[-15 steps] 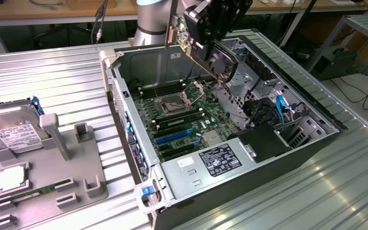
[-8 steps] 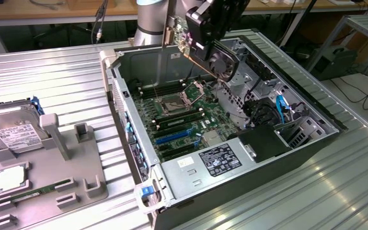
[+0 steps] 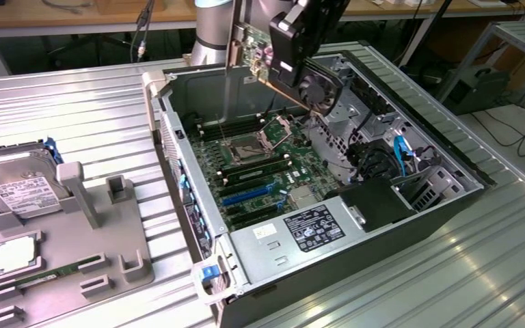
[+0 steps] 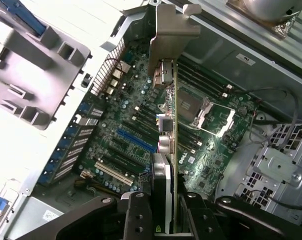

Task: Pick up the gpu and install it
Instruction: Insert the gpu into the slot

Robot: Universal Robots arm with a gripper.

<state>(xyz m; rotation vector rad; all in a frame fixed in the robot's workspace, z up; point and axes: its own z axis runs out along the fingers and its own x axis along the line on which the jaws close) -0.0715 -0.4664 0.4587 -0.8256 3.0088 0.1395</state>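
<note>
Gripper (image 3: 292,48) is clamped on the gpu (image 3: 316,89), holding it tilted in the air above the open PC case (image 3: 445,147), over the far end of the mobo (image 3: 276,160). Silver bracket (image 4: 173,30) is clear of the case. Hard drive (image 3: 16,191) sits at the exterior view's left.

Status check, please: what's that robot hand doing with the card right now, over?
Hand shut on gpu. Held in the air above open computer case, over the motherboard, not seated. Cables lie toward the exterior view's right, apart from it.

Arm (image 3: 210,27) reaches down; claw (image 4: 163,212) clamps the gpu (image 4: 164,140) (fingers (image 4: 138,216) flanking it).
</note>
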